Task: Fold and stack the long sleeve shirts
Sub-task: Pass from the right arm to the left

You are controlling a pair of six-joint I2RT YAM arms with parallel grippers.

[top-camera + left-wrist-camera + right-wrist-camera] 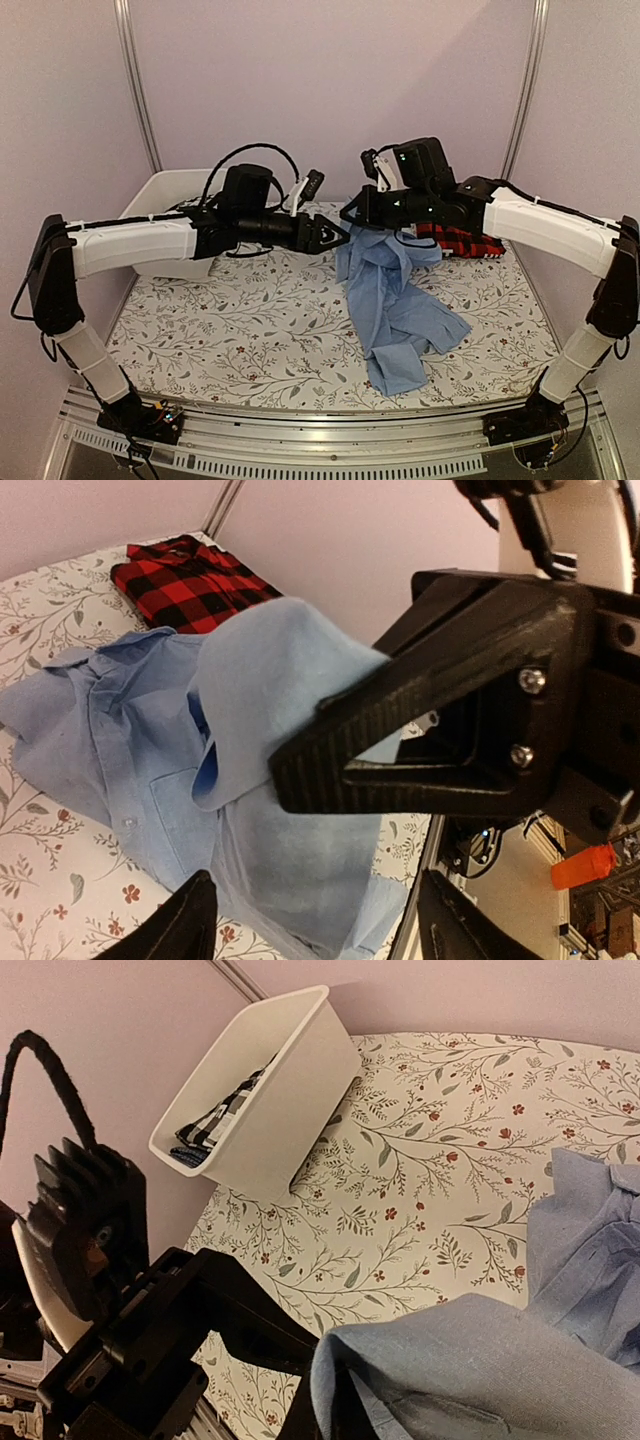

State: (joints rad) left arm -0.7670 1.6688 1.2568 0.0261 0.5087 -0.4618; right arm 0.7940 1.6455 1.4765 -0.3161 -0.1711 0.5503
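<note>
left claw (335, 237): open, its two fingers (190, 925) spread wide with nothing clamped between them; raised over the middle of the table, tip just beside the lifted cloth and pointing toward the right claw
right claw (350, 213): closed on a fold of the blue shirt, pinching it near the top; from the left wrist the black jaws are seen meeting on the cloth
blue shirt (400, 300): unfolded and partly lifted; its upper part hangs from the right claw, the rest lies crumpled on the table right of centre, with one long part trailing toward the near edge
plaid shirt (462, 240): red and black, folded flat at the far right of the table, behind the blue shirt and partly hidden by the right arm (540, 225); whether it touches the blue shirt cannot be told
table (250, 320): covered in a pale floral print
bin (165, 190): white, at the far left corner behind the left arm (130, 245), well apart from both shirts; dark striped cloth (215, 1120) lies inside
spacing: both arms reach inward from the sides, the two claws near each other above the far middle of the table; contact between them cannot be told
</note>
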